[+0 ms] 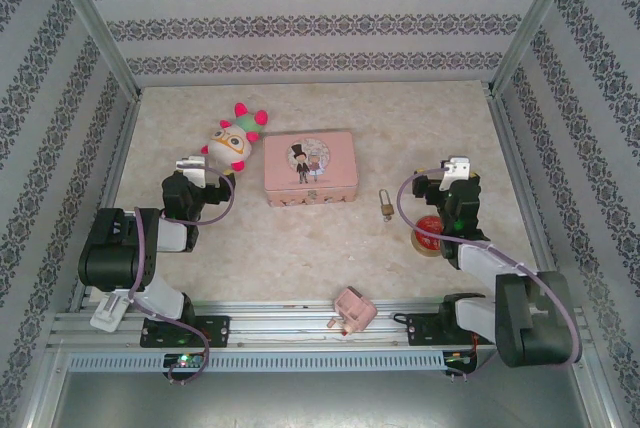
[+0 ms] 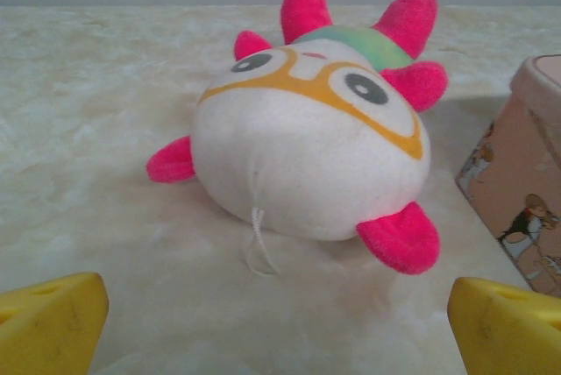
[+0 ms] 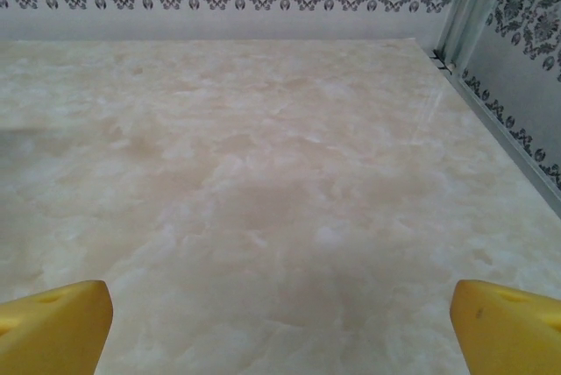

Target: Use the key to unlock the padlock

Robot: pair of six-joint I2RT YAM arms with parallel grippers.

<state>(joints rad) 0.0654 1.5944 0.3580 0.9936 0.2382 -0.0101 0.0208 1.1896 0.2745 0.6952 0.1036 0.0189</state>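
On the table, right of centre: padlock (image 1: 384, 208), a brass body lying flat with its thin silver shackle toward the far wall. It sits just right of the pink tin without touching it, and left of the right arm.
Key: too small to make out at this size.
Left end effector (image 2: 280, 318): yellow fingers (image 2: 53, 322) spread wide with nothing between them, pointed at the plush toy and apart from it.
Right end effector (image 3: 280, 322): yellow fingers (image 3: 53, 327) spread wide and empty, low over bare table, facing the far right corner.
Pink tin (image 1: 309, 169): rectangular, lid shut, with a figure in a top hat on the lid. Small cartoon figures show on its side in the left wrist view. Any writing is too small to read.
Plush toy (image 1: 235, 138): round and white, with orange glasses, pink spikes and a green patch, near the tin's left end.
Pink plug block (image 1: 353, 310): at the near edge, between the arm bases.
Red round object (image 1: 428, 231): partly hidden under the right arm, kind unclear.
Table (image 1: 300, 248): cream, marbled.
Walls (image 1: 300, 28): pale, with grey damask bands.
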